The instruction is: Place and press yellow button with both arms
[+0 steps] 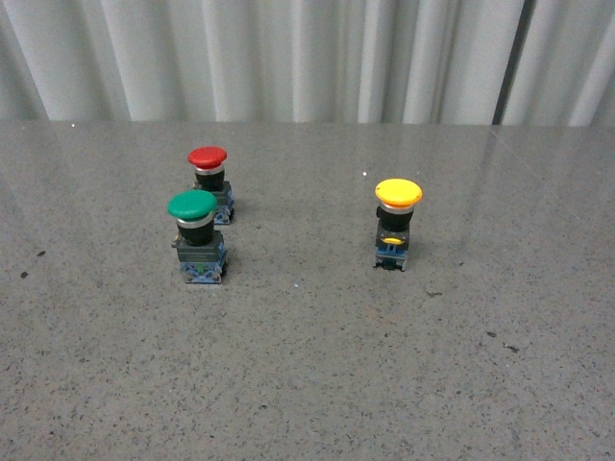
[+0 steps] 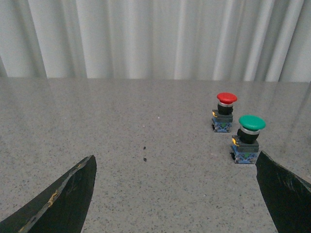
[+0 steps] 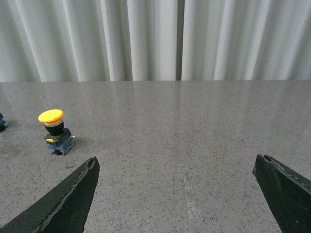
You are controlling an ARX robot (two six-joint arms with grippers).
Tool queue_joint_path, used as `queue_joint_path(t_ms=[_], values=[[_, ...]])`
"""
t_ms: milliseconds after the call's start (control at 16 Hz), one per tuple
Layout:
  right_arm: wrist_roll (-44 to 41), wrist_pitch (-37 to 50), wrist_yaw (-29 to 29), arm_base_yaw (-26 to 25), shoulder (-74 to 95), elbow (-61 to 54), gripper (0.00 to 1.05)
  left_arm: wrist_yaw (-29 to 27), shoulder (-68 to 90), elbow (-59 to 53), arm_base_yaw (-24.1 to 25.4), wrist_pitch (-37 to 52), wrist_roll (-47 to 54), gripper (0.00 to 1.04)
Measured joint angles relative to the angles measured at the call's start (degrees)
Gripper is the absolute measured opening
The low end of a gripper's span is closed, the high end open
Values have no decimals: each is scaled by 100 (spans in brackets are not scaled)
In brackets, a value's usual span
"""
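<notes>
Operator: Where is the yellow button?

Spotter: Your yellow button [image 1: 396, 223] stands upright on the grey speckled table [image 1: 307, 384], right of centre and at middle depth. Its cap is on top and its base sits flat on the surface. It stands by itself, well apart from the other two buttons.

Operator: And those two?

Spotter: They are on the left side of the table. The green button [image 1: 198, 236] is the nearer one. The red button [image 1: 211, 182] stands just beyond it and slightly to the right, near it but not touching. Both are upright. A pale pleated curtain [image 1: 288, 58] hangs along the far edge of the table.

Operator: How are my grippers?

Spotter: Your left gripper [image 2: 175, 156] is spread wide, with its black fingers [image 2: 68, 199] far apart and only bare table between them. Its wrist camera shows the green and red buttons ahead of it. The green one is well ahead, beyond one fingertip, and you are not touching it. Your right gripper [image 3: 176, 158] is spread just as wide and grips nothing. The yellow button lies ahead of it, beyond one fingertip and clear of it.
</notes>
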Motion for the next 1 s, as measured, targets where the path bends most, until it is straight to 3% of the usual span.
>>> queue_joint_path(t_ms=[62,125,188,250,312,500,875,1000], values=[[44,61,-146,-50,17,0,98,0,0,0,0,0,0,98],[345,706,-1069,-398,345,20,98,4,0,0,0,2,0,98],[581,1178,-1473,-382,817,133,98,-2,0,0,0,4,2,98],[673,1969,-1722,-31,1633,334,98,9,0,0,0,0,2,98],[723,2981,-1578,369,2736,693,98,0,0,0,-2,0,0,98],[730,4669,-1134,1178,5471,1735,98,2,0,0,-2,4,0,98],[404,4299,-247,2459,8959,4041,98,2,0,0,-2,4,0,98],[317,4081,-68,2599,9442,4492,82,2,0,0,-2,2,0,98]])
